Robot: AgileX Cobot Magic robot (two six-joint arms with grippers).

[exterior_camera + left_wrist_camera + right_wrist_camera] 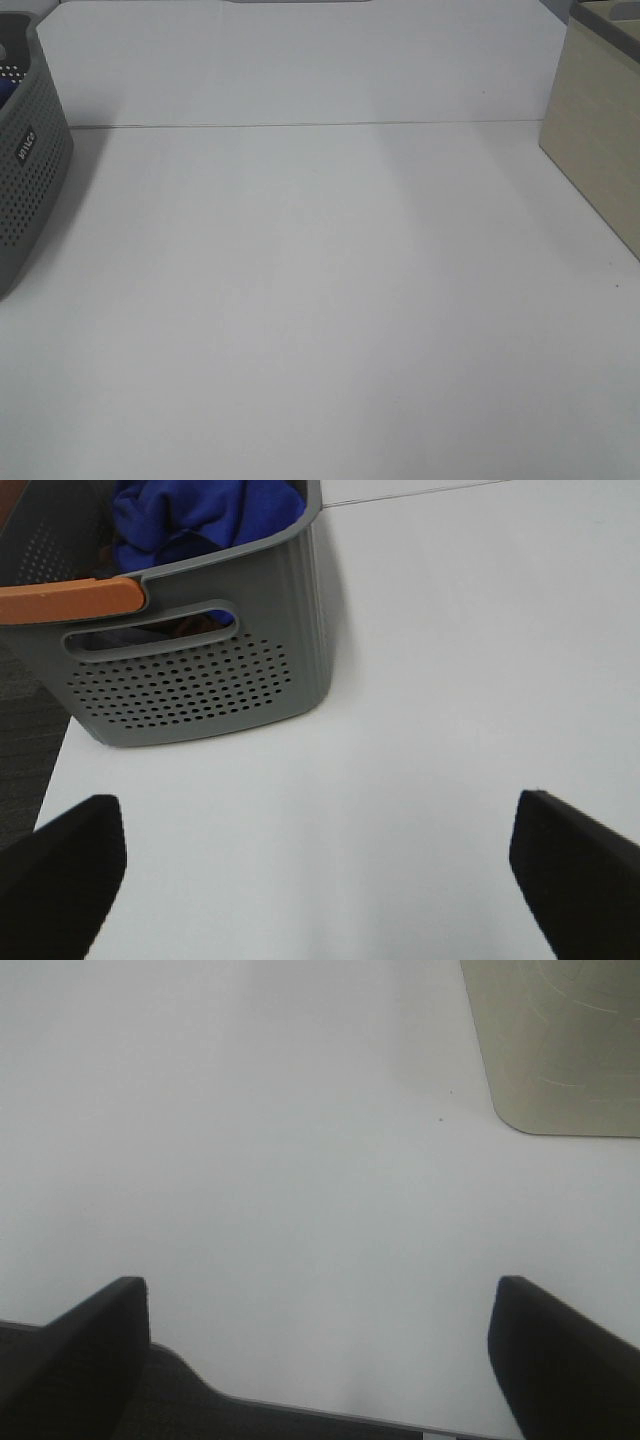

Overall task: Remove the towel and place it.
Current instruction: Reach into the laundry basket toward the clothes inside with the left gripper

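Note:
The deep blue towel (pixel 200 515) lies bunched inside a grey perforated basket (pixel 190 685) that has an orange handle (pixel 70 598). In the high view only the basket's side (pixel 30 180) shows at the far left edge, with a sliver of blue (pixel 4 95) inside. My left gripper (pixel 315 865) is open over bare white table, short of the basket, nothing between its black fingers (pixel 60 865). My right gripper (pixel 320 1345) is also open and empty above the table's near edge. Neither arm appears in the high view.
A beige box (pixel 600 150) stands at the right edge of the white table (pixel 320 300); its rounded corner (pixel 560 1040) shows in the right wrist view. A seam (pixel 300 125) runs across the table's far part. Dark floor (pixel 25 750) lies beyond the table's left edge.

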